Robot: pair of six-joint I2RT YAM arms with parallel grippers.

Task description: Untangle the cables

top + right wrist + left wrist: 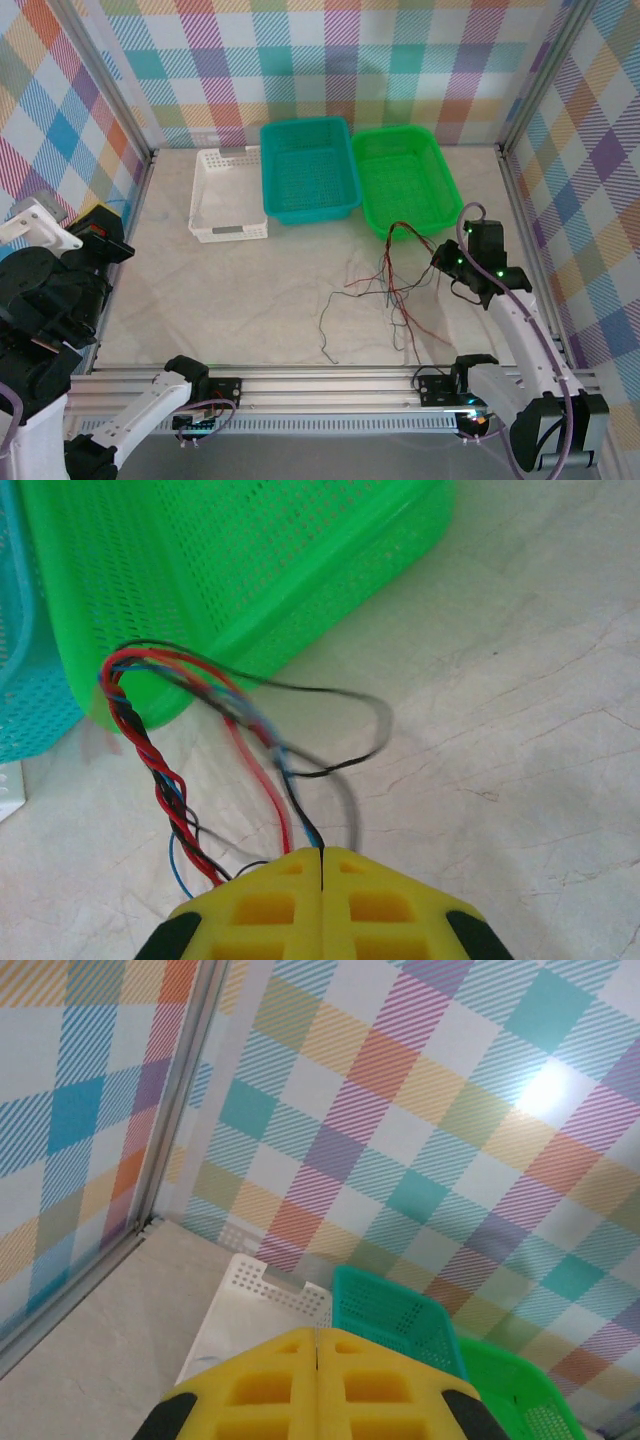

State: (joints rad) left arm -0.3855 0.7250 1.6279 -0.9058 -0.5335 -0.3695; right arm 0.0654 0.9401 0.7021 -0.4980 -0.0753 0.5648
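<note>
The cables (388, 282) are thin red, black, blue and grey wires tangled on the table at centre right, with loose ends trailing toward the near edge. One bunch rises in an arch in front of the green basket to my right gripper (444, 262). In the right wrist view the right gripper (321, 856) is shut on a black and a blue strand, and a twisted red-and-black braid of the cables (150, 752) hangs to its left. My left gripper (122, 250) is raised at the far left. Its yellow jaws (318, 1334) are pressed together with nothing between them.
Three baskets stand in a row at the back: white (228, 232), teal (308, 210) and green (405, 222). The green basket's wall (200, 570) is just behind the lifted wires. Checked walls and metal posts enclose the table, and a rail runs along the near edge (330, 382).
</note>
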